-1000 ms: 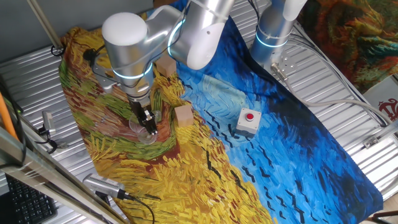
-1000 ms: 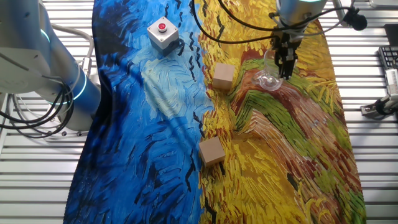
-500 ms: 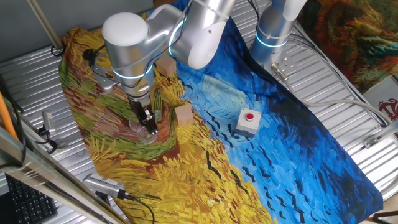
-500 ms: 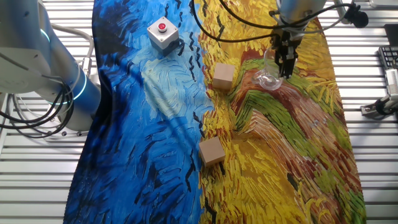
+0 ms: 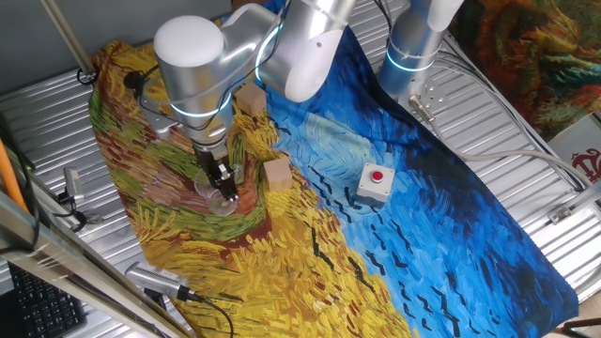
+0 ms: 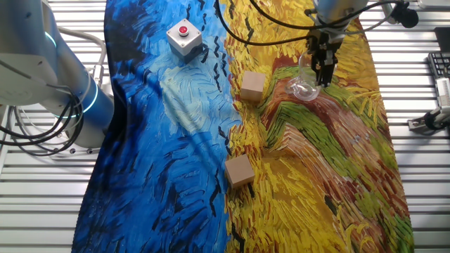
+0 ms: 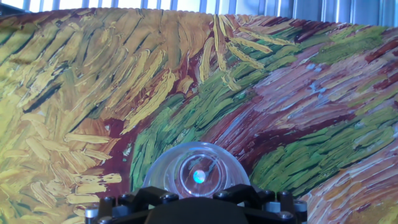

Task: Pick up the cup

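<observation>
The cup [image 5: 215, 198] is small, clear and round-rimmed, on the yellow and brown part of the painted cloth. It also shows in the other fixed view [image 6: 302, 87]. In the hand view the cup [image 7: 196, 168] sits right under the hand, and I look down into it. My gripper [image 5: 223, 186] points straight down with its fingers close together on the cup's wall; it also shows in the other fixed view [image 6: 321, 74]. In the hand view only the dark gripper [image 7: 196, 194] body shows at the bottom edge.
Two tan wooden cubes lie on the cloth, one [image 5: 277, 174] just right of the cup and one [image 5: 250, 99] behind the arm. A grey box with a red button [image 5: 376, 181] stands on the blue part. Ribbed metal table and cables surround the cloth.
The hand has risen very slightly in the other fixed view, and the cup stays between the fingers. Nothing else has moved.
</observation>
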Controlling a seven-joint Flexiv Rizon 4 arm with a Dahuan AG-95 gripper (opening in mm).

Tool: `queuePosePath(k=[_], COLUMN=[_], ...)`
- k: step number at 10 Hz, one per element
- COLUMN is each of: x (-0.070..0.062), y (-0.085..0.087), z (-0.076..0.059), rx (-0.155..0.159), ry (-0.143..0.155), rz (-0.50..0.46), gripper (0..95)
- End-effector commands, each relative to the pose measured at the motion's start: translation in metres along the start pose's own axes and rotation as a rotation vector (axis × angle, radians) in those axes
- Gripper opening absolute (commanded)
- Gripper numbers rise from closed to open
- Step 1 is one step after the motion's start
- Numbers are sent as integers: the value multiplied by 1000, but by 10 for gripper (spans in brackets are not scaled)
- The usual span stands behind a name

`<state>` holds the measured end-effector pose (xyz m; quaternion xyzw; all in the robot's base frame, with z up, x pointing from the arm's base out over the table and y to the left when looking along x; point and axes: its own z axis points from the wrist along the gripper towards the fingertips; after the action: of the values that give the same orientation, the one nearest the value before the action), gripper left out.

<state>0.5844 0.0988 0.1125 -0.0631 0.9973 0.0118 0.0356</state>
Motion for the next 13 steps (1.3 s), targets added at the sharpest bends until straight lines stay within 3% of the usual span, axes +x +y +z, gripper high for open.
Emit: queuePosePath(k=[1,13], x=[0,1], y=[0,3], z=[-1,-24], rx=[0,0], ry=[0,-3], rz=[0,-1], gripper=[0,0])
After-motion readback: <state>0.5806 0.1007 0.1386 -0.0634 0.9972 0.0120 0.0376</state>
